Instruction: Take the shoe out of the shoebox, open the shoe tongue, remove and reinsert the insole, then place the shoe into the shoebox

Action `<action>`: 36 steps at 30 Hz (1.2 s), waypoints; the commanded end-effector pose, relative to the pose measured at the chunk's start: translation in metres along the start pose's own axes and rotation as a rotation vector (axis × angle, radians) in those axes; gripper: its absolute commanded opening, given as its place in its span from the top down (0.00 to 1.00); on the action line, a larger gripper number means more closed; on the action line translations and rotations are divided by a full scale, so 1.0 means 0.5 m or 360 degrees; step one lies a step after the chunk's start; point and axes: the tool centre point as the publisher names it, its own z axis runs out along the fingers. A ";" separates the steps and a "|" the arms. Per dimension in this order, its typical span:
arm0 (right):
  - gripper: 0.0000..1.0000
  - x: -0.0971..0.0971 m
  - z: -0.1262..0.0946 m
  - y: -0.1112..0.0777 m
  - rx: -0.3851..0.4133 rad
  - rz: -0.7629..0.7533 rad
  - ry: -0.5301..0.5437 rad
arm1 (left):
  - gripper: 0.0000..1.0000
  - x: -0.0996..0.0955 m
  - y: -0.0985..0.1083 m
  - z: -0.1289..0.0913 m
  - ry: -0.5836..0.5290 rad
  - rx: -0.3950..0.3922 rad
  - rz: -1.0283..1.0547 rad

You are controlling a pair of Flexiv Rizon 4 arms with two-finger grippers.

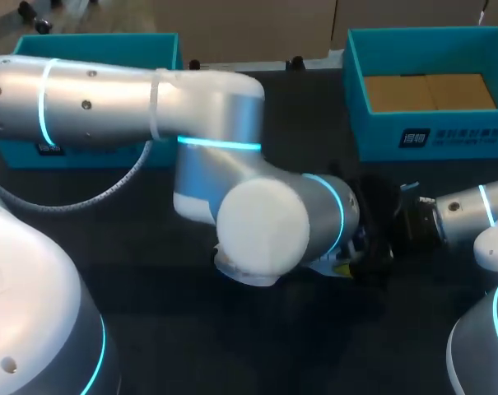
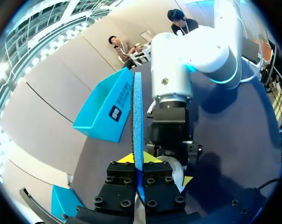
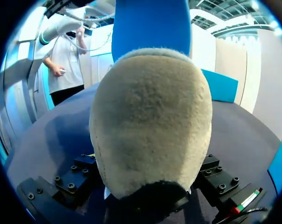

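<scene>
Dark table [image 1: 150, 321], and the big left arm [image 1: 133, 99] reaches right across the middle. The open teal shoebox [image 1: 430, 136] waits at the far right, well apart. The shoe [image 3: 150, 121] sits up against the right gripper [image 1: 372, 251], its beige outer heel facing that wrist; whether it is clamped I cannot tell. The blue insole [image 2: 137, 107] stands edge-on, out of the shoe, pinched narrow in the left gripper [image 2: 139, 158]. The danger, I'd say: held at one end, it could buckle on the collar going in, or twist the shoe loose. The wrists are crowded, too.
</scene>
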 end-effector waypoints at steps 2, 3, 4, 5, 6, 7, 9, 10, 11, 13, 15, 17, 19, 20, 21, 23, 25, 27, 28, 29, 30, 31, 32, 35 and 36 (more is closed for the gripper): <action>1.00 0.001 0.001 0.001 0.0006 0.0000 -0.0002 | 1.00 -0.044 -0.025 -0.042 0.0110 -0.0034 -0.0001; 1.00 0.001 0.001 0.001 0.0006 0.0000 -0.0002 | 1.00 -0.051 -0.030 -0.046 0.0142 -0.0041 -0.0002; 1.00 0.001 0.001 0.001 0.0006 0.0000 -0.0002 | 1.00 -0.057 -0.034 -0.051 0.0153 -0.0036 -0.0007; 1.00 0.001 0.001 0.001 0.0006 0.0000 -0.0002 | 1.00 -0.062 -0.038 -0.053 0.0164 -0.0041 -0.0008; 1.00 0.001 0.001 0.001 0.0006 0.0000 -0.0002 | 1.00 -0.066 -0.042 -0.057 0.0177 -0.0042 -0.0003; 1.00 0.001 0.001 0.001 0.0006 0.0000 -0.0002 | 1.00 -0.071 -0.047 -0.061 0.0185 -0.0041 -0.0002; 1.00 0.001 0.001 0.001 0.0006 0.0000 -0.0002 | 1.00 -0.080 -0.055 -0.068 0.0204 -0.0038 0.0011; 1.00 0.001 0.001 0.001 0.0006 0.0000 -0.0002 | 1.00 -0.084 -0.059 -0.071 0.0212 -0.0037 0.0014; 1.00 0.001 0.001 0.001 0.0006 0.0000 -0.0002 | 1.00 -0.089 -0.064 -0.075 0.0232 -0.0036 0.0017; 1.00 0.001 0.001 0.001 0.0006 0.0000 -0.0002 | 1.00 -0.098 -0.072 -0.082 0.0268 -0.0029 0.0019; 1.00 0.001 0.001 0.001 0.0006 0.0000 -0.0002 | 1.00 -0.105 -0.078 -0.089 0.0301 -0.0020 0.0021; 1.00 0.001 0.001 0.001 0.0006 0.0000 -0.0002 | 1.00 -0.113 -0.083 -0.096 0.0343 -0.0007 0.0013; 1.00 0.001 0.001 0.001 0.0006 0.0000 -0.0002 | 1.00 -0.121 -0.088 -0.103 0.0380 0.0005 0.0004; 1.00 0.001 0.001 0.001 0.0006 0.0000 -0.0002 | 1.00 -0.126 -0.091 -0.106 0.0389 0.0010 -0.0001; 1.00 0.001 0.001 0.001 0.0006 0.0000 -0.0002 | 1.00 -0.131 -0.095 -0.111 0.0417 0.0024 -0.0006; 1.00 0.001 0.001 0.001 0.0006 0.0000 -0.0002 | 1.00 -0.142 -0.102 -0.121 0.0459 0.0046 -0.0011; 1.00 0.001 0.001 0.001 0.0006 0.0000 -0.0002 | 1.00 -0.155 -0.109 -0.132 0.0505 0.0080 -0.0029; 1.00 0.001 0.001 0.001 0.0006 0.0000 -0.0002 | 1.00 -0.170 -0.117 -0.144 0.0550 0.0120 -0.0059; 1.00 0.001 0.001 0.001 0.0006 0.0000 -0.0002 | 1.00 -0.178 -0.120 -0.151 0.0558 0.0153 -0.0083; 1.00 0.001 0.001 0.001 0.0006 0.0000 -0.0002 | 1.00 -0.186 -0.124 -0.158 0.0577 0.0186 -0.0112; 1.00 0.001 0.001 0.001 0.0006 0.0000 -0.0002 | 1.00 -0.194 -0.127 -0.164 0.0607 0.0224 -0.0137; 1.00 0.001 0.001 0.001 0.0006 0.0000 -0.0002 | 1.00 -0.201 -0.130 -0.170 0.0616 0.0249 -0.0159; 1.00 0.001 0.001 0.001 0.0006 0.0000 -0.0002 | 1.00 -0.206 -0.134 -0.176 0.0619 0.0273 -0.0183; 1.00 0.001 0.001 0.001 0.0006 0.0000 -0.0002 | 1.00 -0.211 -0.142 -0.199 0.0620 0.0330 -0.0226; 1.00 0.001 0.001 0.001 0.0006 0.0000 -0.0002 | 1.00 -0.213 -0.144 -0.204 0.0629 0.0352 -0.0233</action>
